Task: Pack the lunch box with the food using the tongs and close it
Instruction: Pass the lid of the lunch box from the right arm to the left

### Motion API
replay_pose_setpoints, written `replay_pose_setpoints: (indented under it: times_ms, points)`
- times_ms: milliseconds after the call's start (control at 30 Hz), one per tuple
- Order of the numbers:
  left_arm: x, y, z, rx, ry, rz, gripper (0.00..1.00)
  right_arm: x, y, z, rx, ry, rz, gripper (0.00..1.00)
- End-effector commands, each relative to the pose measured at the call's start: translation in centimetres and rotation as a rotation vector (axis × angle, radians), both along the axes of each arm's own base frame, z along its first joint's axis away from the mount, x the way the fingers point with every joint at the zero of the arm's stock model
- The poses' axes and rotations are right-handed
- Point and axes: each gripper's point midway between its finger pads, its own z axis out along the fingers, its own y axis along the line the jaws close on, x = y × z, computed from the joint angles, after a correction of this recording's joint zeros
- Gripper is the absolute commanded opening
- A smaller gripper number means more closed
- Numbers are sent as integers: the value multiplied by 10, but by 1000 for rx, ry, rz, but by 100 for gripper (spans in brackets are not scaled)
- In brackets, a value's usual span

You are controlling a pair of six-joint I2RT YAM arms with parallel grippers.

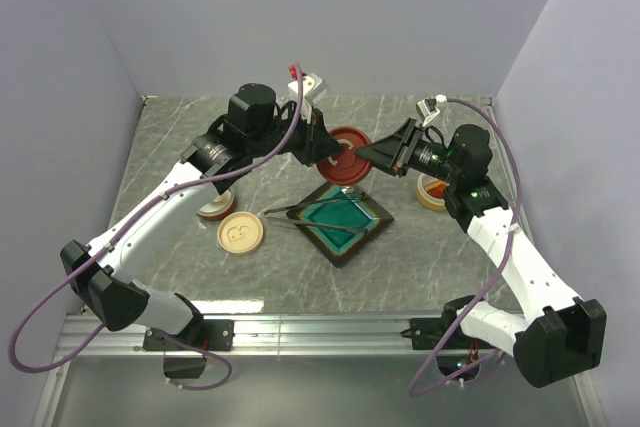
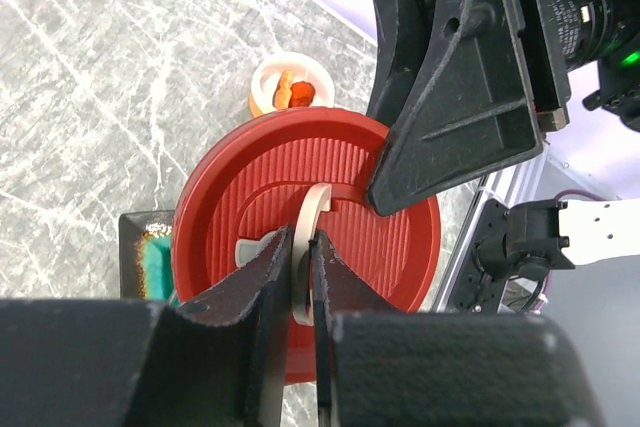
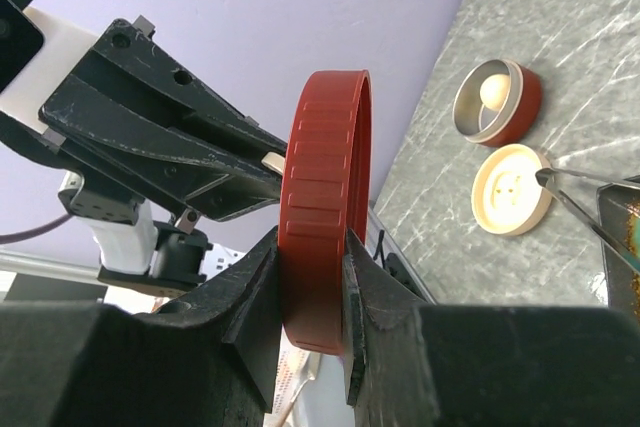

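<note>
A round red lid (image 1: 347,169) hangs in the air between both arms, above the table's back middle. My right gripper (image 3: 310,247) is shut on its ribbed rim (image 3: 325,147). My left gripper (image 2: 300,237) is shut on the thin cream handle (image 2: 312,209) on the lid's face (image 2: 240,187). The grey tongs (image 1: 305,213) lie loose across the teal dish (image 1: 352,222). A cream-white egg (image 3: 492,93) sits in a red, metal-lined container (image 3: 522,107). Orange-red lumps (image 2: 292,91) fill a small cream container (image 2: 262,95), also by the right arm (image 1: 432,193).
A cream lid (image 1: 240,233) lies flat left of the dish, next to the egg container (image 1: 214,210) half hidden under my left arm. The right arm's black gripper (image 2: 455,97) looms close above the red lid in the left wrist view.
</note>
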Motion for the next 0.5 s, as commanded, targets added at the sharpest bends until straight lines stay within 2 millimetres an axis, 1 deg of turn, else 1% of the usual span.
replay_pose_setpoints:
  times_ms: [0,67,133,167,200,233,267,300,333,367,400,433,467]
  points:
    - [-6,3,25,-72,-38,-7,17,-8,-2,23,49,-67,16,0]
    - [-9,1,25,-79,-32,-27,16,-7,-2,24,51,-70,13,0]
    - [-13,0,27,-89,-29,-46,12,-7,-1,25,55,-69,17,0]
    - [-14,0,25,-88,-25,-47,4,-5,-2,24,55,-68,14,0]
    - [-14,0,27,-91,-26,-47,0,-5,-2,22,53,-65,13,0]
    - [-13,1,26,-88,-26,-42,0,-5,-2,22,51,-67,19,0]
    - [-12,2,26,-86,-26,-40,0,-5,-2,19,43,-55,19,4]
    - [-10,4,25,-81,-29,-28,0,-4,-2,16,25,-63,15,13]
    - [-6,7,25,-75,-33,-15,0,-4,-2,16,11,-68,14,25]
    - [-1,12,22,-57,-32,12,0,-2,-4,10,-8,-52,8,43]
    - [3,16,21,-45,-44,29,0,0,-6,6,-35,-73,2,51]
    - [11,24,19,-34,-45,59,0,1,-7,6,-53,-80,-3,60]
    - [17,31,16,-18,-48,93,0,2,-9,1,-76,-67,-6,62]
